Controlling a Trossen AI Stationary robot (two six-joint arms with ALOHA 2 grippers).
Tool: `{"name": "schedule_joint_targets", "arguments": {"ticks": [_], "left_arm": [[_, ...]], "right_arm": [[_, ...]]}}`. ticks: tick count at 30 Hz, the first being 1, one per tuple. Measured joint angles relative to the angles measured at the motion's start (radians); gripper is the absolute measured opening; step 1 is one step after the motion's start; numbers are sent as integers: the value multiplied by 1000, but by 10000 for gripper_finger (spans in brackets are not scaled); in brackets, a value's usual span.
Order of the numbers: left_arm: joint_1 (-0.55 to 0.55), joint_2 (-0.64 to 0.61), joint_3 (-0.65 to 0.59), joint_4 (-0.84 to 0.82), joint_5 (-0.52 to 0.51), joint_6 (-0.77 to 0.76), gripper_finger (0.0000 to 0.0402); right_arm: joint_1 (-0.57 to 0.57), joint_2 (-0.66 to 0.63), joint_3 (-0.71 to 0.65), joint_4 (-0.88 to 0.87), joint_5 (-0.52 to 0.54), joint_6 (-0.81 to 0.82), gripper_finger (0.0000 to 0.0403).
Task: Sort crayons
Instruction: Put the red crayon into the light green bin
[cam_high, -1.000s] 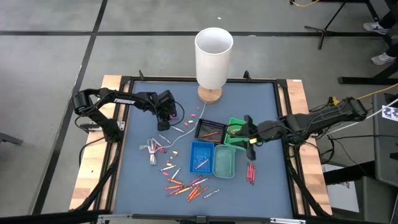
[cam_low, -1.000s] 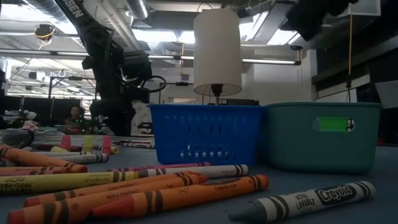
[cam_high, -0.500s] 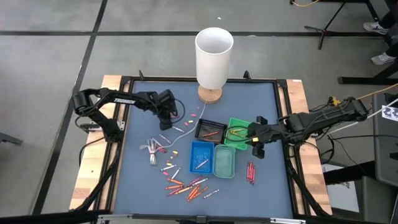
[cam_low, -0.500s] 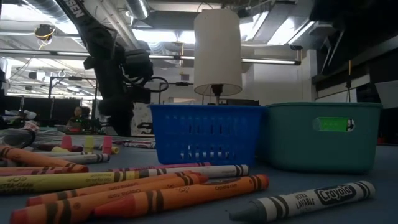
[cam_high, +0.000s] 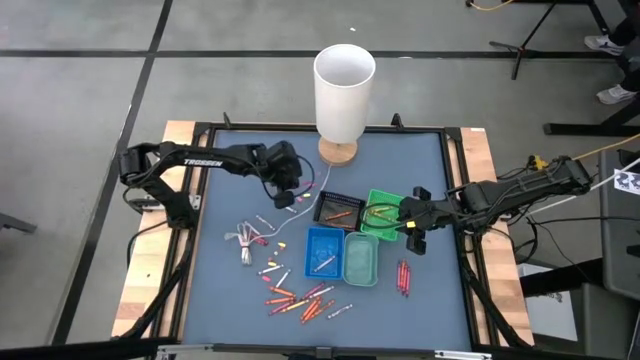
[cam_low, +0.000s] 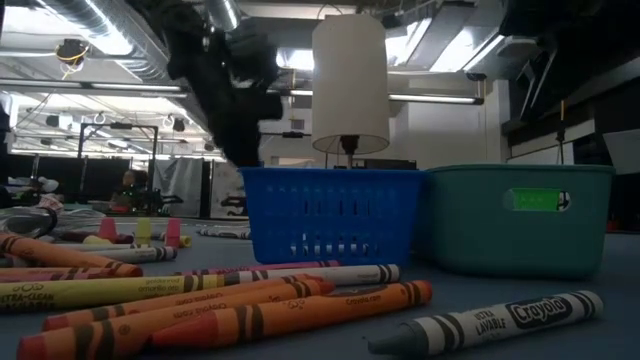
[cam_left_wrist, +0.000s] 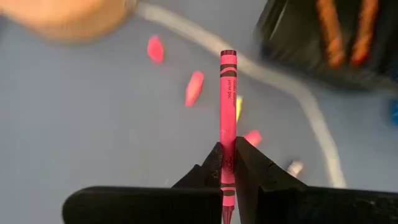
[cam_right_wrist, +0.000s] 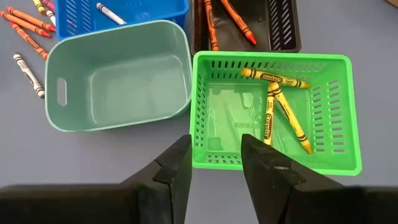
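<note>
From above, a blue-grey mat (cam_high: 430, 290) in a wooden frame is seen on grey concrete floor; "TROSSEN" is read on the left arm.

At table height, loose crayons (cam_low: 250, 310) lie before the blue tray (cam_low: 335, 215), one marked "Crayola"; a workshop is seen behind.

The left gripper (cam_left_wrist: 227, 163) is clamped on a pink crayon (cam_left_wrist: 227, 112).

The right gripper (cam_right_wrist: 214, 155) is held apart above the green tray (cam_right_wrist: 339, 158), where yellow crayons (cam_right_wrist: 273, 106) lie.

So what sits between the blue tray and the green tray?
The teal tray, empty, sits between the blue tray and the green tray; the right wrist view shows it.
</note>
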Motion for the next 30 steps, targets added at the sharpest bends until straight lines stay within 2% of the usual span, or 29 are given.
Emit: {"name": "schedule_joint_targets", "arguments": {"ticks": [6,9,15,20,24,27,30], "left_arm": [[-93,-1,72,51,2,-21,1],[-147,-2,69,167,2,-60,0],[-274,21,36,497,-8,-166,0],[-388,102,37,821,-58,-222,3],[-458,197,37,1019,-98,-223,6],[-490,275,40,1134,-136,-223,7],[-508,350,62,1183,-147,-222,7]], "right_arm": [[0,0,0,0,0,0,136],[0,0,0,0,0,0,136],[0,0,0,0,0,-4,136],[0,3,0,0,5,-4,136],[0,3,0,-4,5,-4,136],[0,3,0,-5,3,-4,136],[0,3,0,-6,2,-4,136]]}}
